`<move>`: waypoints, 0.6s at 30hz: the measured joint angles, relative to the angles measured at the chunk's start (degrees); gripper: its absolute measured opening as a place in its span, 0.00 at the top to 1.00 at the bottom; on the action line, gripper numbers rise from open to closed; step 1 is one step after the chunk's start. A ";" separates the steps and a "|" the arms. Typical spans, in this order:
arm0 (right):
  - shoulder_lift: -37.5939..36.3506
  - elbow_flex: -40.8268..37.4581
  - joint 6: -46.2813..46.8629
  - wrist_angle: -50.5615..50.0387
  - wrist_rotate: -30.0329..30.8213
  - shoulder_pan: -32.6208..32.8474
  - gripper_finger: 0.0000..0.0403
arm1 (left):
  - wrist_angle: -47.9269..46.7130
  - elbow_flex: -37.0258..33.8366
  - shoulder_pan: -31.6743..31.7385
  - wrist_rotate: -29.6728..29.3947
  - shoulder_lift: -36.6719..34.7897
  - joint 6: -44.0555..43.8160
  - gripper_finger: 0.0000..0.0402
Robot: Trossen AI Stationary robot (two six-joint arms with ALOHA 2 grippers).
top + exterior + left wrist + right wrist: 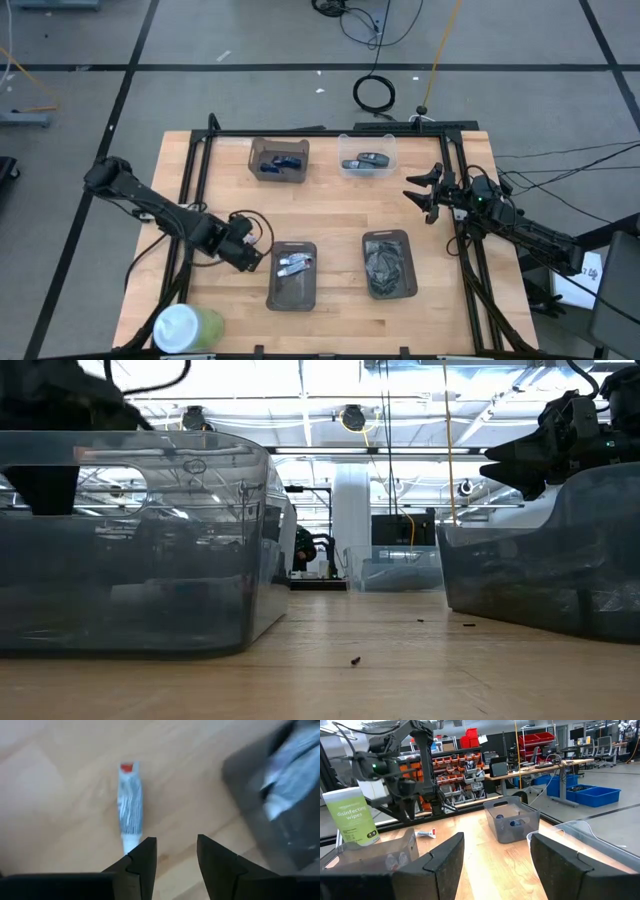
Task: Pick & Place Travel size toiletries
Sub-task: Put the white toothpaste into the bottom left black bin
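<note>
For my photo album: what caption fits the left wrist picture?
Left gripper, fingers apart, hovers over a small striped tube lying on the wooden table beside a dark tray.

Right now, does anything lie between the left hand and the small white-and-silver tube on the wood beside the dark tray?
Nothing visible does. The white-and-silver squeeze tube with a red end lies alone on the bare wooden table, just ahead of the left hand; the dark rectangular tray sits off to one side.

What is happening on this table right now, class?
The left gripper hovers, jaws apart and empty, by a small white-and-silver squeeze tube with a red end lying on the wooden table, beside a dark rectangular tray already holding similar tubes. The right gripper waits open at the table's right edge.
</note>
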 joint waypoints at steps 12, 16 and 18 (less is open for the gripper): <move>0.00 0.01 0.00 0.01 0.00 0.00 0.46 | -3.95 0.00 5.79 5.88 9.35 -0.88 0.51; -0.01 -0.01 0.00 0.01 0.00 0.00 0.46 | -3.48 0.00 7.44 6.16 11.47 0.81 0.46; -0.02 0.01 -0.01 0.01 0.00 -0.01 0.46 | -3.37 -0.02 7.88 7.06 12.55 1.84 0.44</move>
